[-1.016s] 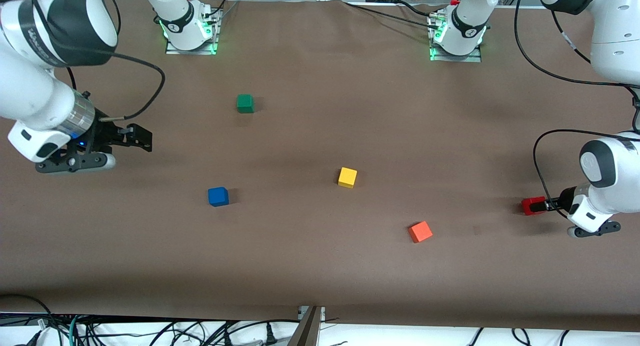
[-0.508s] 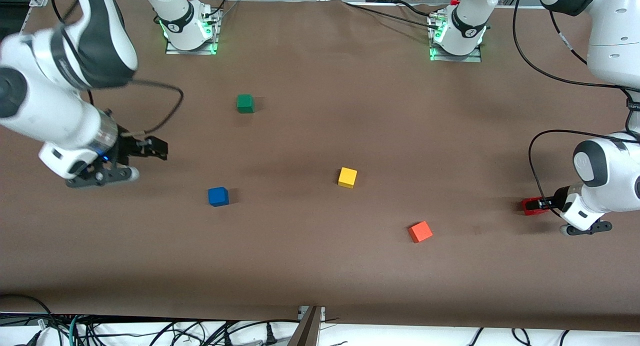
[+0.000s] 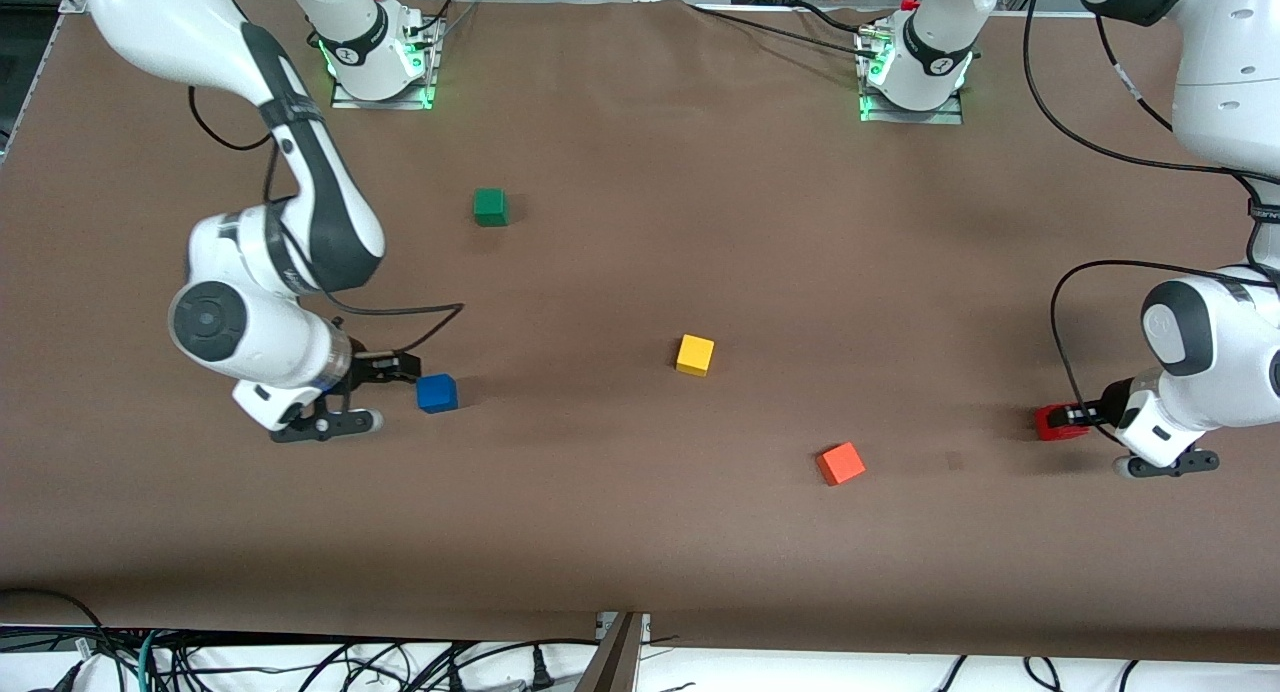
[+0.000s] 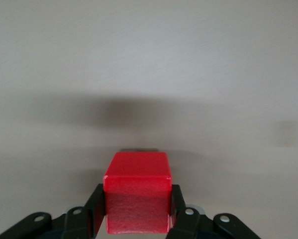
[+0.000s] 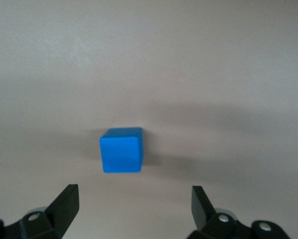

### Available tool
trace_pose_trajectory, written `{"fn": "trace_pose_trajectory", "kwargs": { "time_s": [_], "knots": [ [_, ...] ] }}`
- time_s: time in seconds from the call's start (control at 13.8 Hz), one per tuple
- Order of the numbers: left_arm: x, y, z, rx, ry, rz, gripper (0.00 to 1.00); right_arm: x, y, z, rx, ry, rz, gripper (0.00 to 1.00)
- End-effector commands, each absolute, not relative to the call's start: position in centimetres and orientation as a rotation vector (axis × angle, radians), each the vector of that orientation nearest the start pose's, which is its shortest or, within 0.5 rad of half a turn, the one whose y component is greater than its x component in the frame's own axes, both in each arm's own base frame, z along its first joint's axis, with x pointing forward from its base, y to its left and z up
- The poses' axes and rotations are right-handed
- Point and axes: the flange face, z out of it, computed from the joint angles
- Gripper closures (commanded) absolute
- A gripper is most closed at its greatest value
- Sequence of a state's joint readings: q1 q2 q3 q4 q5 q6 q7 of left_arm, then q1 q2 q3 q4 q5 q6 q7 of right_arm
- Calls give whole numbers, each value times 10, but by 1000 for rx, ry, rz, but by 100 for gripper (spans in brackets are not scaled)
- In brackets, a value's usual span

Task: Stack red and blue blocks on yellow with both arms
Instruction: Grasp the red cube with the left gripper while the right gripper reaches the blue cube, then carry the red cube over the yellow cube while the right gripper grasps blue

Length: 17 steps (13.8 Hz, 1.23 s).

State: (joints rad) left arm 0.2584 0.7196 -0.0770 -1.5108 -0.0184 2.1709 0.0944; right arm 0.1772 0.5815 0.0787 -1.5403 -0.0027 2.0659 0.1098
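Observation:
The blue block [image 3: 437,393] sits on the brown table toward the right arm's end. My right gripper [image 3: 403,366] is still well above the table near it, open and empty. In the right wrist view the blue block [image 5: 121,149] lies ahead of the open gripper [image 5: 134,196], outside the jaws. My left gripper [image 3: 1076,413] is shut on the red block [image 3: 1055,423] low at the table near the left arm's end. In the left wrist view the red block [image 4: 137,191] fills the gap of the gripper [image 4: 137,201], both fingers [image 4: 96,205] against its sides. The yellow block [image 3: 695,355] stands alone mid-table.
An orange cube [image 3: 841,463] lies between the yellow block and the red block, nearer the front camera. A green cube [image 3: 490,207] sits nearer the robot bases. The two arm bases [image 3: 380,57] stand along the table's edge by the robots.
My right arm has swung in and down from the table's end toward the blue block. My left gripper with the red block has shifted slightly toward the front camera.

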Motion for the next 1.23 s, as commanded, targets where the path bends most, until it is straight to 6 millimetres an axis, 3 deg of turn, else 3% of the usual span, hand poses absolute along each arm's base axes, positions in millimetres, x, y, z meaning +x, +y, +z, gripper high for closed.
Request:
{"fn": "trace_pose_trajectory", "kwargs": {
  "time_s": [0.0, 0.29, 0.58, 0.73, 0.94, 1.16],
  "knots": [
    [707, 61, 277, -3262, -189, 93, 96, 680, 176, 295, -3090, -198, 73, 0],
    [707, -75, 300, -3267, -39, 118, 95, 681, 182, 262, -3085, -207, 58, 0],
    [689, -208, 328, -3258, 240, 57, 85, 677, 185, 238, -3082, -209, 47, 1],
    [674, -267, 336, -3256, 226, 53, 84, 676, 186, 233, -3079, -209, 31, 1],
    [651, -324, 326, -3237, 306, 75, 84, 675, 186, 228, -3078, -208, 24, 2],
    [630, -363, 309, -3120, 471, 50, 84, 674, 185, 221, -3078, -207, 24, 2]
  ]
}}
